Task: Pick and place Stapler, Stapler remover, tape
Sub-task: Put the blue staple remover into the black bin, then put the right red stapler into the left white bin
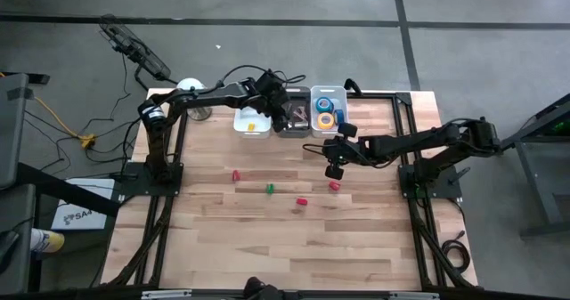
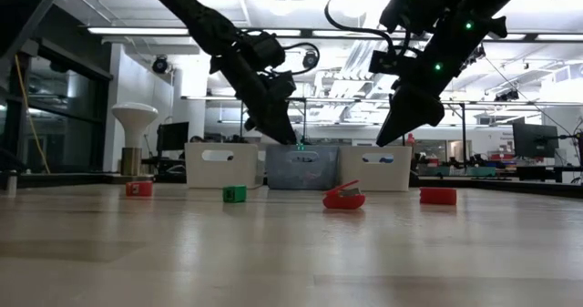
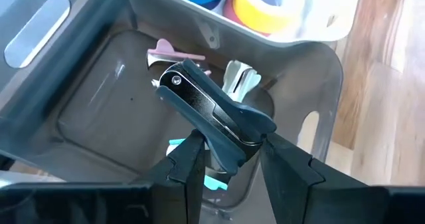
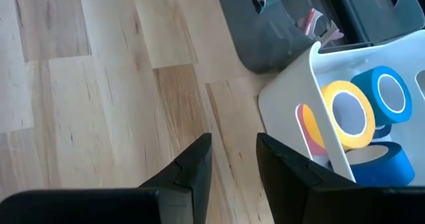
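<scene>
Dark fingers (image 3: 192, 167) of the left gripper (image 3: 229, 164) are clamped on a dark grey staple remover, holding it over the grey bin (image 3: 73, 71), the middle of three at the table's far edge. Under it in that bin lie a silvery metal piece (image 3: 240, 78) and something pink (image 3: 169, 51); what they are I cannot tell. Next door, the white bin (image 4: 285, 108) holds the tape: a yellow roll (image 4: 346, 114) and two blue rolls (image 4: 388, 91). Over to the right gripper (image 4: 232, 164): fingers a small gap apart, nothing between them, hanging above bare wood just in front of that white bin. Out on the table (image 1: 356, 238), well apart, sit small red staplers (image 1: 335, 185) and a green stapler (image 1: 270, 189).
</scene>
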